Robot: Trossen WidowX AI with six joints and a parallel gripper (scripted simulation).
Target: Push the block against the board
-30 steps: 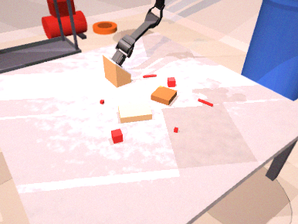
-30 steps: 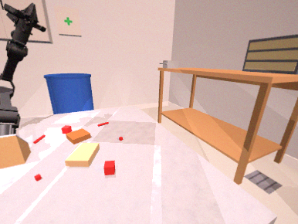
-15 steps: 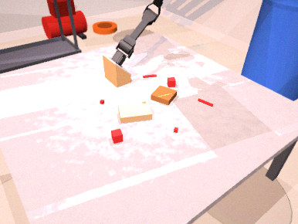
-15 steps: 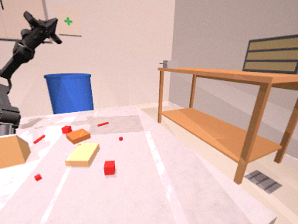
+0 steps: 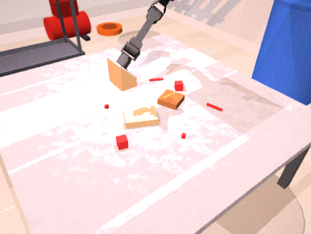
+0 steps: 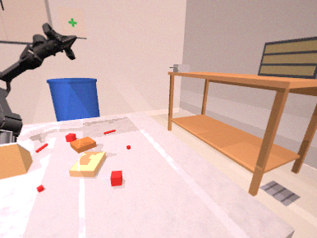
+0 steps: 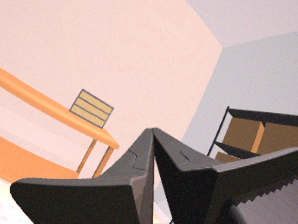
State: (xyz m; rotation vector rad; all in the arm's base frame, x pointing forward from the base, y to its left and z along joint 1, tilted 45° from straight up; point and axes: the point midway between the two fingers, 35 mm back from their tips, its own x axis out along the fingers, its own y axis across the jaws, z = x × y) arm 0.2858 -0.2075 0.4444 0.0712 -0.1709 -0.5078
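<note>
The orange-brown square block lies flat on the table. The pale yellow board lies flat beside it, nearer the top camera. They are apart, with a gap between the block's near side and the board, and they look turned relative to each other. My gripper is shut and empty, raised high above the table at the back left in the exterior view. It touches neither part. The top view shows only part of the arm, with the gripper out of view.
A tan wedge-shaped block stands by the arm's base. Red cubes and red sticks lie around the parts on the table. A blue bin stands beyond the table.
</note>
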